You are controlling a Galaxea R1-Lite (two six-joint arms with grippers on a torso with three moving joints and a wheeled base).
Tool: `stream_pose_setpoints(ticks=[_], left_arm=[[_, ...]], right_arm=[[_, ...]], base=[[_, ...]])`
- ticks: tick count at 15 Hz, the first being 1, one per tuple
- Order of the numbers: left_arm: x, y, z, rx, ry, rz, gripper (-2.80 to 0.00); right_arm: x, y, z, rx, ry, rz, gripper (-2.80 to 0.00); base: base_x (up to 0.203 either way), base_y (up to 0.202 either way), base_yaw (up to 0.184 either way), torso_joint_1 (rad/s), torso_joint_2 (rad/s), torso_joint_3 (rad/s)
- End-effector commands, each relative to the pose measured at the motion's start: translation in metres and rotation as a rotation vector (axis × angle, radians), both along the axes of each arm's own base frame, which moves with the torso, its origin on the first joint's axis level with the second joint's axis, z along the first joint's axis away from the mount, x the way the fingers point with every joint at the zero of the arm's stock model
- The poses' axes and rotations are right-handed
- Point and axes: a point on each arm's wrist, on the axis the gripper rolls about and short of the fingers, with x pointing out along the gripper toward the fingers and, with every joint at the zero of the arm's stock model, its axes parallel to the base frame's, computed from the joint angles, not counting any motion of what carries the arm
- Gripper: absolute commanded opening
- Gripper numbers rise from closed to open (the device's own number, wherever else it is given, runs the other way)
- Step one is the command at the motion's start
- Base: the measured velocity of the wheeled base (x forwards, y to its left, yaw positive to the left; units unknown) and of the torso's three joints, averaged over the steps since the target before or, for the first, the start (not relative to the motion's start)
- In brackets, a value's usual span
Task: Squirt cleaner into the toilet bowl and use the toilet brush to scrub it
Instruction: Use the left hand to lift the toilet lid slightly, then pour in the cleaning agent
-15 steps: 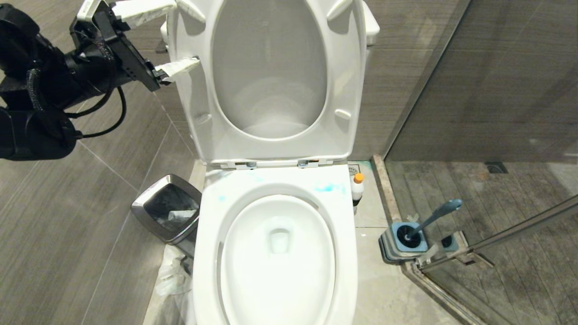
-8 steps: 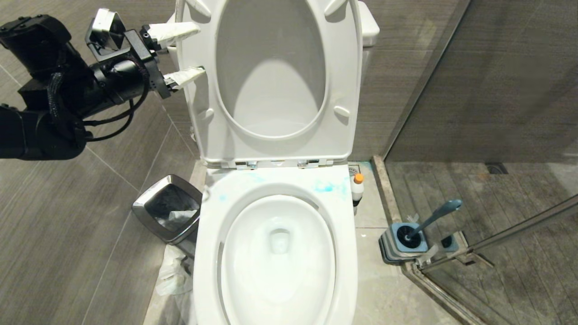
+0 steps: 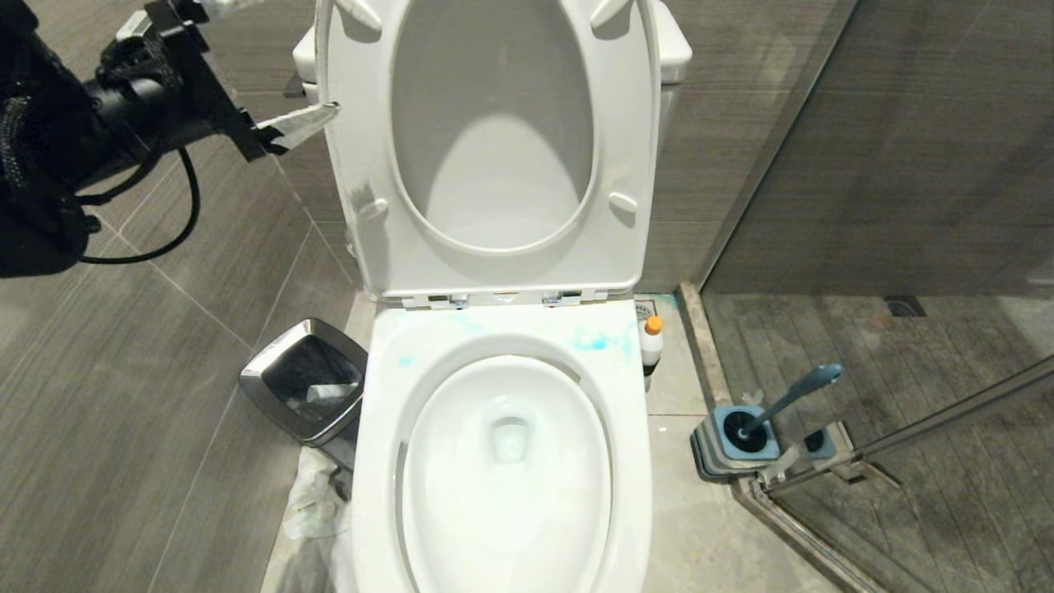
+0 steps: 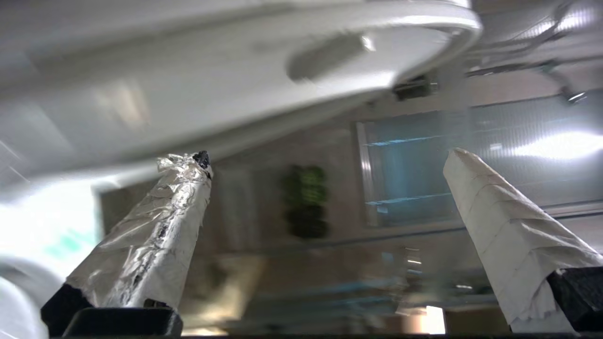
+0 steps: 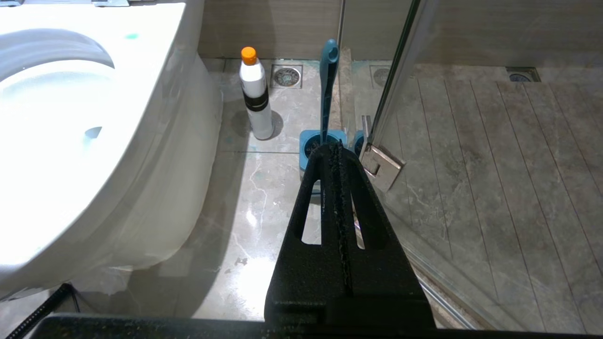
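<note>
The toilet bowl [image 3: 506, 461] is seen low in the head view, seat [image 3: 494, 148] raised. The left gripper [image 4: 330, 188] is held spread wide and empty beside the seat's left edge. The right gripper [image 5: 337, 153] is pressed closed, empty, aimed toward the toilet brush [image 5: 327, 89], with the cleaner [image 5: 255, 94] standing nearby.

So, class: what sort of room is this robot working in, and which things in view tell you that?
Almost certainly a bathroom: a white toilet bowl with its seat raised, a toilet brush in a floor holder beside it, and a glass shower partition with a floor drain.
</note>
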Motion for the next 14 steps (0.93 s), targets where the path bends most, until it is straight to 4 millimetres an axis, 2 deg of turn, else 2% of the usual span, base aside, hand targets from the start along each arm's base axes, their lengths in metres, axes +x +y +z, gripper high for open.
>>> stream_pose_setpoints(ticks=[1,3,4,7,11,14], left_arm=[[-0.03,0.017,0.024,-0.12,0.194,-0.099,0.0],[-0.046,0.033,0.035,-0.193,0.37,-0.171,0.0],[-0.054,0.041,0.039,-0.175,0.42,-0.203,0.0],[-0.065,0.063,0.04,-0.011,0.445,-0.254,0.0],[-0.086,0.069,0.052,0.192,0.204,-0.242,0.0],[-0.108,0.061,0.062,0.313,-0.052,-0.209,0.0]], right_arm=[[0.002,0.0,-0.007,0.001,0.025,0.0,-2.8],[0.002,0.0,-0.007,0.001,0.024,0.0,-2.8],[0.002,0.0,-0.007,0.001,0.024,0.0,-2.8],[0.002,0.0,-0.007,0.001,0.025,0.0,-2.8],[0.002,0.0,-0.007,0.001,0.024,0.0,-2.8],[0.002,0.0,-0.007,0.001,0.024,0.0,-2.8]], base=[[0.0,0.0,0.0,0.0,0.0,0.0],[0.0,0.0,0.0,0.0,0.0,0.0],[0.0,0.0,0.0,0.0,0.0,0.0],[0.0,0.0,0.0,0.0,0.0,0.0],[0.0,0.0,0.0,0.0,0.0,0.0],[0.0,0.0,0.0,0.0,0.0,0.0]])
